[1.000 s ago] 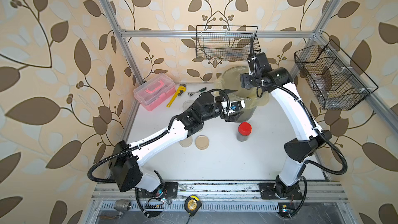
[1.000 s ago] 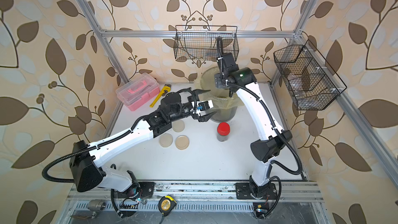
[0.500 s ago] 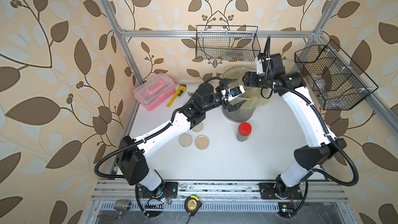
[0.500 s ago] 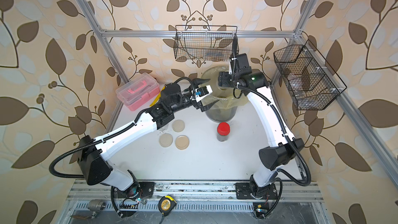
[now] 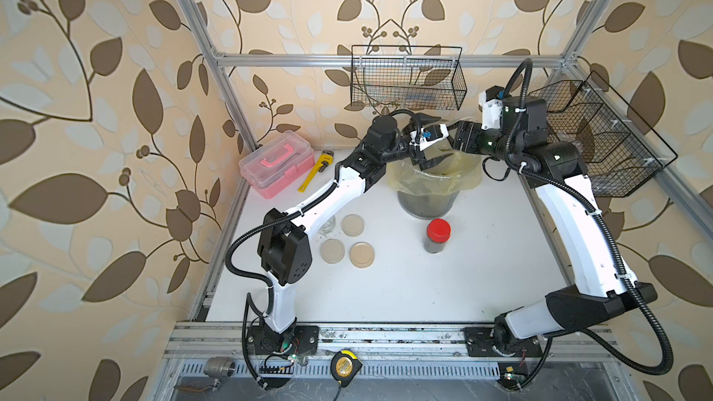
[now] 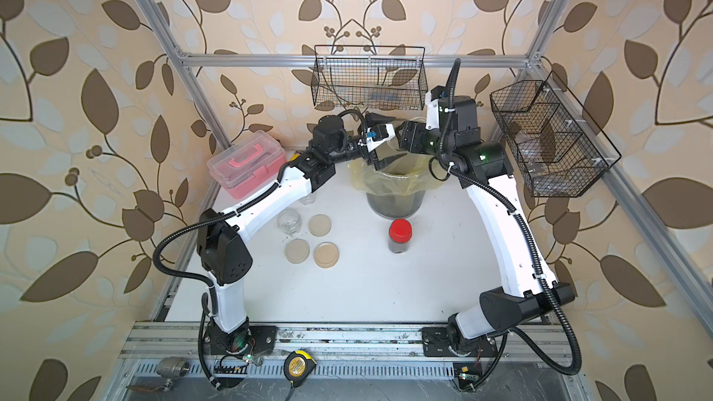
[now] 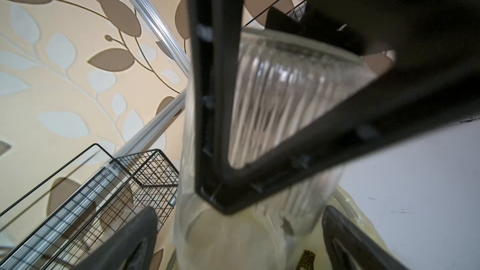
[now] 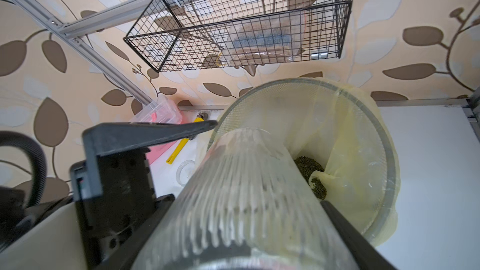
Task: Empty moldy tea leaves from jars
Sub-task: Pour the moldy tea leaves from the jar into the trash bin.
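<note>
My right gripper (image 8: 246, 201) is shut on a ribbed clear glass jar (image 8: 246, 172), lidless and tipped mouth-first over the grey bin (image 5: 428, 202) with its yellowish liner. The glass looks empty apart from a few specks. Moldy tea leaves (image 8: 309, 167) lie in the liner's bottom. My left gripper (image 7: 239, 229) is open, its fingers on either side of the jar's (image 7: 272, 100) mouth end and apart from it. In both top views the two grippers meet above the bin's back rim. A red-lidded jar (image 5: 438, 237) with dark leaves stands in front of the bin.
An empty open jar (image 6: 289, 221) and three beige lids (image 5: 352, 224) (image 5: 332, 251) (image 5: 362, 254) lie under the left arm. A pink toolbox (image 5: 276, 162) and yellow wrench (image 5: 316, 169) sit back left. Wire baskets (image 5: 407, 79) (image 5: 602, 136) hang on the back and right walls.
My left gripper rose from the bin's front side to the jar above the back rim. The right arm swung right and turned the jar down flat toward the left gripper.
</note>
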`<action>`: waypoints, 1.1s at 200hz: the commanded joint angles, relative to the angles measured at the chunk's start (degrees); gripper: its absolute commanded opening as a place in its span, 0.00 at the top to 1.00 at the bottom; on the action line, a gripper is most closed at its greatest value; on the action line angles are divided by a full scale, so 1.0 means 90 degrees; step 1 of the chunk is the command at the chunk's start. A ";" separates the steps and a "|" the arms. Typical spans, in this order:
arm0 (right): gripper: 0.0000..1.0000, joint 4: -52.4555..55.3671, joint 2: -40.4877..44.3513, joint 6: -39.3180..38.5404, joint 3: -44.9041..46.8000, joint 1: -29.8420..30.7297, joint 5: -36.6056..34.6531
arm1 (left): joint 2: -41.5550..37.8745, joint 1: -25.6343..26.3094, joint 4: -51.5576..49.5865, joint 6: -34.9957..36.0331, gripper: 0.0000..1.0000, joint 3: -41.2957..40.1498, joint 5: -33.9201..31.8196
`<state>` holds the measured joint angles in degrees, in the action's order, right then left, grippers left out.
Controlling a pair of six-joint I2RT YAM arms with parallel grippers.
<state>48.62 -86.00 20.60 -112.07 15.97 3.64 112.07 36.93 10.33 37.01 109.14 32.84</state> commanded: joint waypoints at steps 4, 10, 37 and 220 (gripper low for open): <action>0.94 -0.0476 0.0121 0.0024 0.0093 -0.0006 0.0334 | 0.0131 0.0009 0.0077 -0.0294 0.07 0.0536 0.0519; 0.94 -0.0511 0.0130 0.0042 0.0120 -0.0023 0.0381 | 0.0181 0.0010 0.0066 -0.0403 0.12 0.0586 0.0562; 0.94 -0.0769 0.0188 0.0174 0.0262 -0.0055 0.0484 | 0.0235 0.0008 0.0062 -0.1036 0.38 0.0614 0.0671; 0.98 0.0594 -0.1128 -0.1192 -0.1052 0.0947 -0.4275 | -0.0410 0.0008 0.1323 -0.2933 0.01 -0.0813 -0.0699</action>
<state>48.40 -94.11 19.70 -116.44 20.34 -11.79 115.11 36.77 16.69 10.46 105.25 30.02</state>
